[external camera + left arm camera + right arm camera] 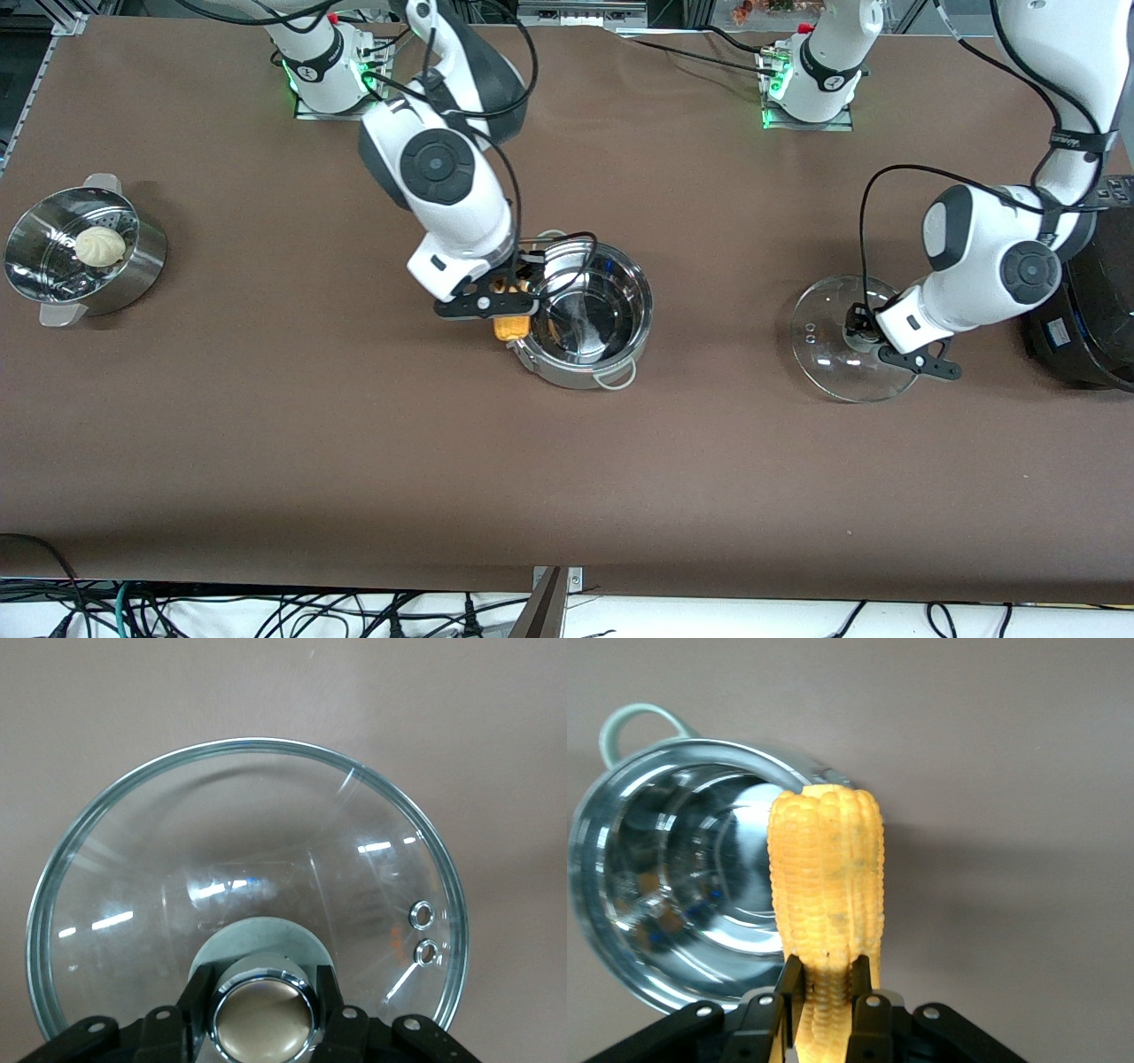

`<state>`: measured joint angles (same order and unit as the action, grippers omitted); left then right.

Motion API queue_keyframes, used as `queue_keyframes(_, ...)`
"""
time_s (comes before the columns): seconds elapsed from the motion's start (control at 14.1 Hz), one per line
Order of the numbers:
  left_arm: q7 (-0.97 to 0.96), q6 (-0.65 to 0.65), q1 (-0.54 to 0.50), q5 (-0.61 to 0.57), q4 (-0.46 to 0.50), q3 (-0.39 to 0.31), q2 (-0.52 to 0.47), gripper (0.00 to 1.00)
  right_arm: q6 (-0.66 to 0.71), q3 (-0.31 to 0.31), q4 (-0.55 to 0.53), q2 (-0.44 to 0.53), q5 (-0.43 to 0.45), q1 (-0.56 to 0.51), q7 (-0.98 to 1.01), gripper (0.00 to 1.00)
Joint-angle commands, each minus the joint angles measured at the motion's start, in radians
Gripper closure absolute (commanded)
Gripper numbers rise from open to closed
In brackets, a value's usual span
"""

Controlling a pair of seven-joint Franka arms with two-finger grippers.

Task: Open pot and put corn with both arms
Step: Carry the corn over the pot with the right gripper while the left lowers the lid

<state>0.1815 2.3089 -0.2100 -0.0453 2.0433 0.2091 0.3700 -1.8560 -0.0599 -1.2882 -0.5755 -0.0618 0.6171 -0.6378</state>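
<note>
Two white Franka arms are working over the brown tabletop [266, 443]. The right gripper [503, 297] is clamping its fingers [859, 992] on the yellow corn cob [826, 886] and holding it over the rim of the open stainless-steel pot [620, 341], at the pot's edge toward the right arm's end of the tabletop. In the right wrist view the cob is jutting out past the gripper, its blunt end lying across the pot's rim and part of the bare shiny floor showing beside it. The pot is sitting near the middle of the tabletop, one wire loop handle [616, 381] pointing toward the front camera.

The left gripper [861, 335] is closed on the chrome-rimmed knob [263, 1028] of the clear glass lid [824, 354]. The lid is held above the tabletop well apart from the pot, toward the left arm's end, just beside the big black cooker [1085, 310] at the table's edge. Two small steam holes [423, 932] are showing near the lid's rim in the left wrist view.

Toward the right arm's end of the tabletop, a steel steamer bowl [133, 266] is standing with a round white bun [99, 245] resting on its perforated floor
</note>
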Motion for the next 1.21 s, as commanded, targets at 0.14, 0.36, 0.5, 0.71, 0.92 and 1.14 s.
queue_keyframes(0.14,-0.062,0.03,-0.017,-0.007,0.04,0.015,-0.008,0.8,-0.064,0.009,0.135,-0.135,-0.01,0.076,-0.183,0.74)
queue_keyframes(0.36,-0.068,0.035,-0.019,-0.005,0.041,0.015,0.013,0.8,-0.121,0.012,0.136,-0.164,-0.004,0.108,-0.249,0.74)
queue_keyframes(0.5,-0.068,0.047,-0.019,0.001,0.041,0.015,0.027,0.79,-0.124,0.012,0.136,-0.167,-0.004,0.112,-0.249,0.73)
queue_keyframes(0.71,-0.068,0.07,-0.019,0.001,0.061,0.015,0.033,0.69,-0.12,0.012,0.135,-0.165,-0.001,0.116,-0.252,0.67)
queue_keyframes(0.92,-0.07,0.072,-0.019,0.001,0.06,0.015,0.036,0.0,-0.118,0.015,0.135,-0.164,0.002,0.118,-0.253,0.44)
queue_keyframes(1.14,-0.068,0.064,-0.019,0.001,0.058,0.015,0.027,0.0,-0.111,0.017,0.135,-0.158,0.002,0.118,-0.249,0.08)
